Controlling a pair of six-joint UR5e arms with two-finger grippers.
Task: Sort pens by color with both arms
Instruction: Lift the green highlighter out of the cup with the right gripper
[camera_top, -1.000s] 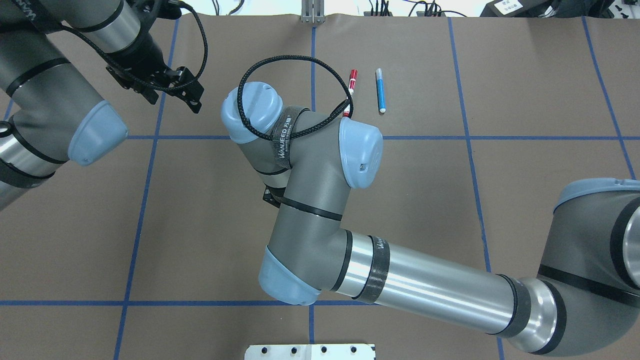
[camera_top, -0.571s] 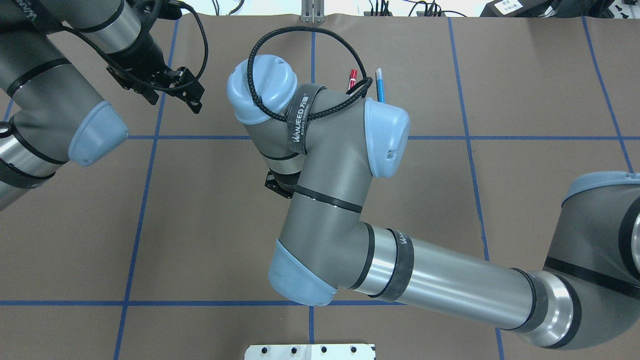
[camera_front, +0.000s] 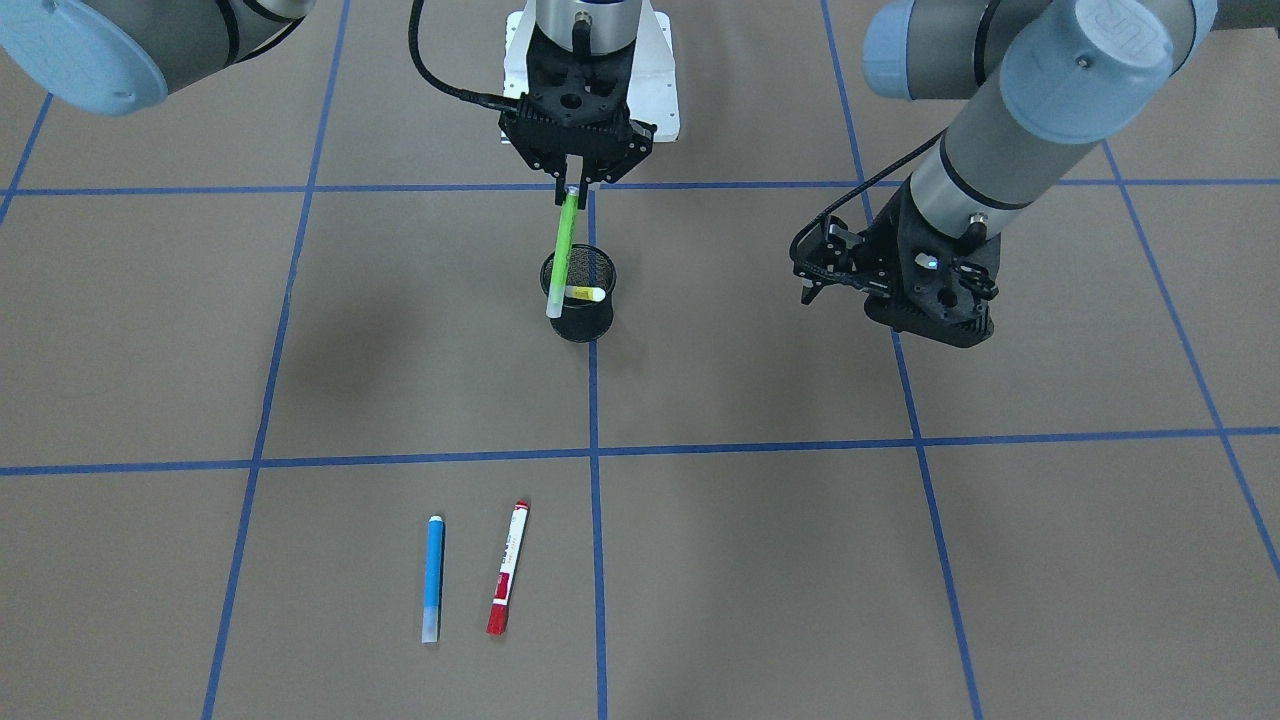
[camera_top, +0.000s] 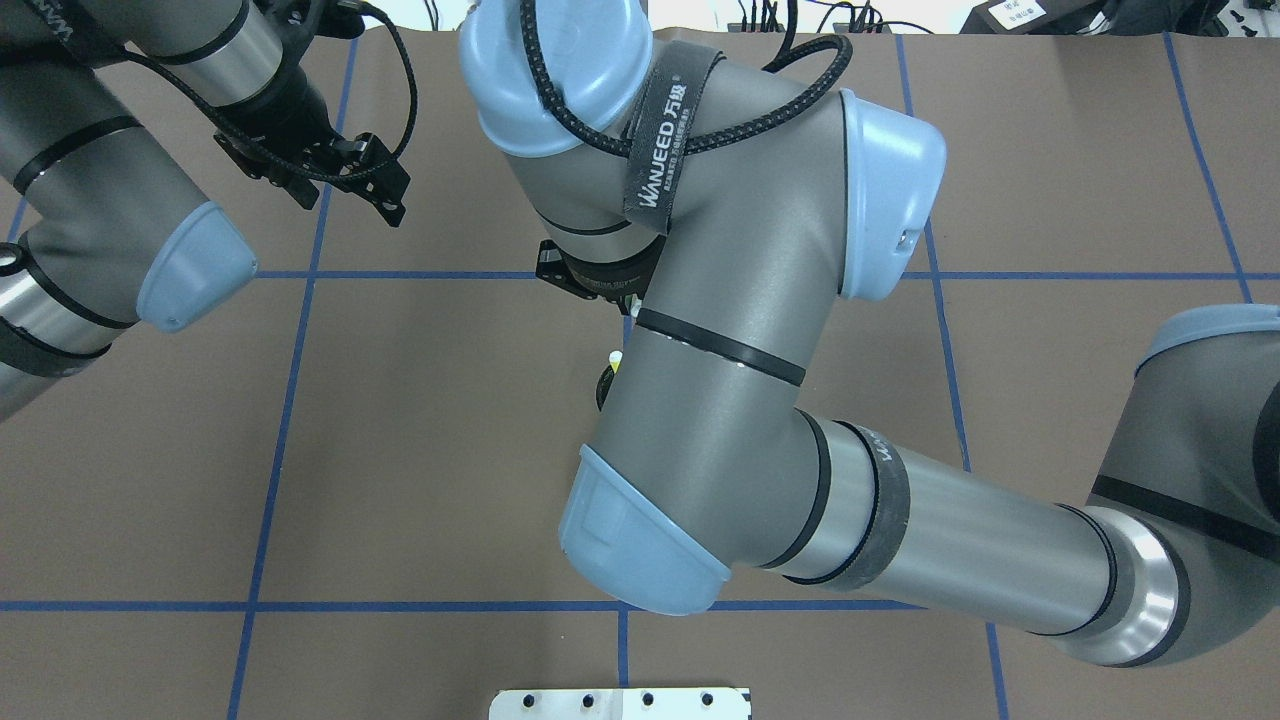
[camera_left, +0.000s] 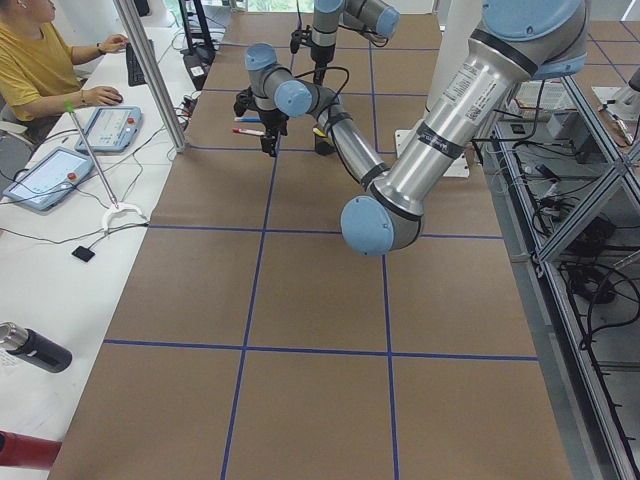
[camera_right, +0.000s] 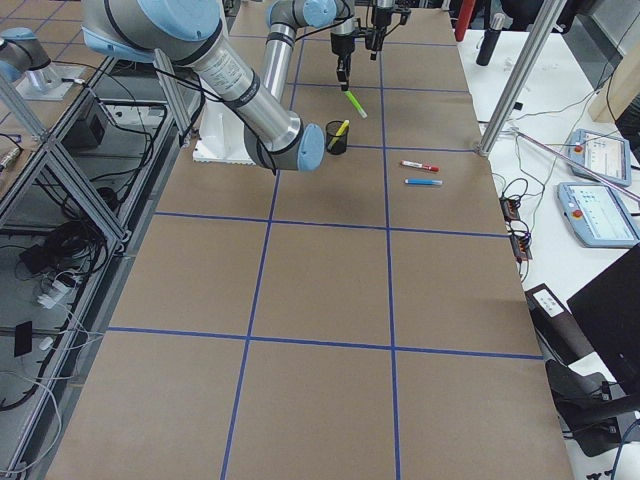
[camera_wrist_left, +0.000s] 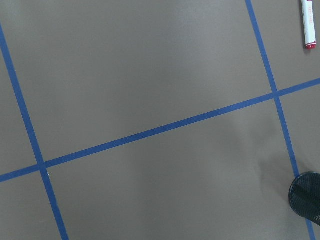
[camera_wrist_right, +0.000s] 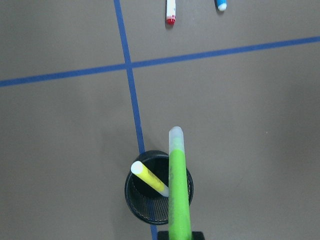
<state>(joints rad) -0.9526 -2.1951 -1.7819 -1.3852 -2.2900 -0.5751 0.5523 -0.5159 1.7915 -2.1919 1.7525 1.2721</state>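
My right gripper (camera_front: 572, 186) is shut on the top end of the light green pen (camera_front: 561, 252), which hangs tilted with its pale tip over the black mesh cup (camera_front: 580, 318). The yellow pen (camera_front: 585, 293) leans inside that cup. In the right wrist view the green pen (camera_wrist_right: 177, 195) stands just right of the yellow pen (camera_wrist_right: 149, 179). The blue pen (camera_front: 433, 578) and the red pen (camera_front: 507, 568) lie side by side on the table, far from the cup. Off to the side, my left gripper (camera_top: 352, 200) hovers open and holds nothing.
Blue tape lines (camera_front: 594, 450) divide the brown table into squares. A white base plate (camera_top: 620, 703) sits at the robot's edge. In the overhead view my right arm (camera_top: 740, 330) covers the cup and the lying pens. A person (camera_left: 40, 65) sits at a side desk with tablets.
My right arm has risen and swung toward the far side, so it now hides the red and blue pens in the overhead view. The left arm has not moved.
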